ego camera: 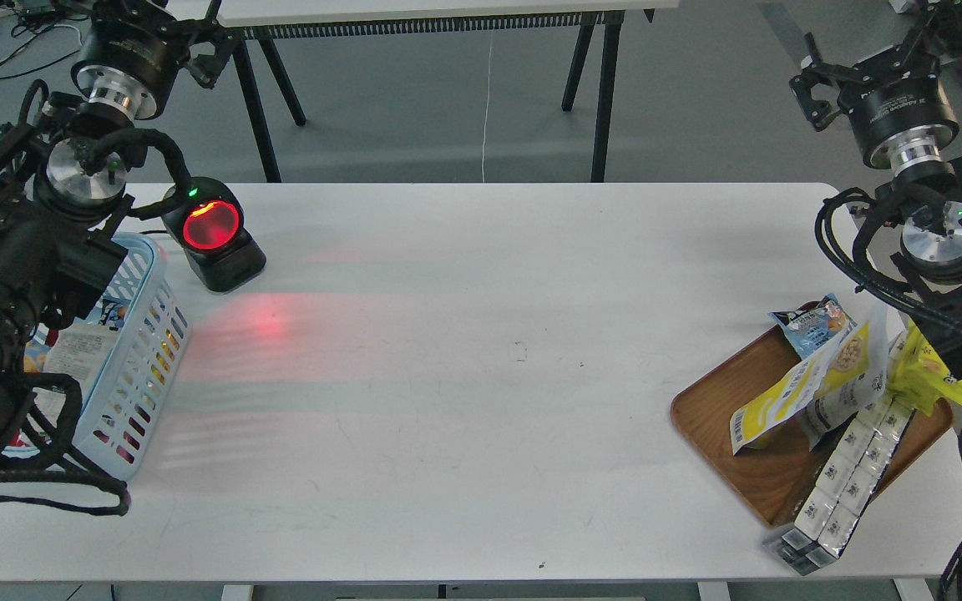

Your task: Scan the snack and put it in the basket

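The snack, a white and yellow pouch, leans tilted on the brown wooden tray at the table's right. At the left edge stands the light-blue slotted basket, partly hidden behind my left arm, with some packets inside. My left gripper is raised at the top left, above and behind the scanner. High at the top right is my right gripper, well away from the tray. Both grippers look dark and small, so their fingers cannot be told apart; neither is near the snack.
A black barcode scanner with a glowing red window stands beside the basket and casts red light on the table. The tray also holds a light-blue packet, a bright yellow packet and a row of white cartons overhanging its front.
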